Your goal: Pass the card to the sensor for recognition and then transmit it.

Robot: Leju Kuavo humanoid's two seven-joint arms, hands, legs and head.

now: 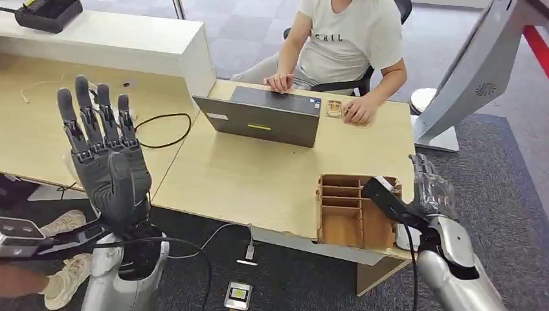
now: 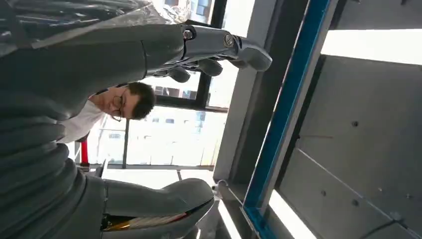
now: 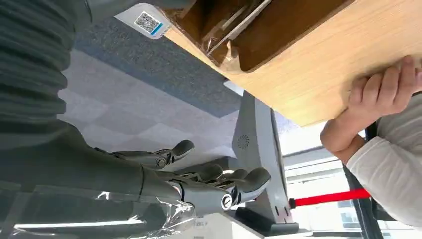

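Head view shows our left hand [image 1: 107, 162] raised over the desk [image 1: 259, 175] with fingers straight and spread, holding nothing. Our right hand [image 1: 430, 188] hangs past the desk's right edge beside the wooden rack [image 1: 349, 210], fingers loosely apart and empty. We cannot make out the card or sensor. A person [image 1: 349, 39] sits behind a laptop [image 1: 265, 116].

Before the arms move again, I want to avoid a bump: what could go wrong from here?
The raised left hand holds nothing, so no card looks ready for sensing. The right hand hangs close beside the wooden organizer at the desk edge and could knock it. A person sits close at the laptop, within a likely sweep.
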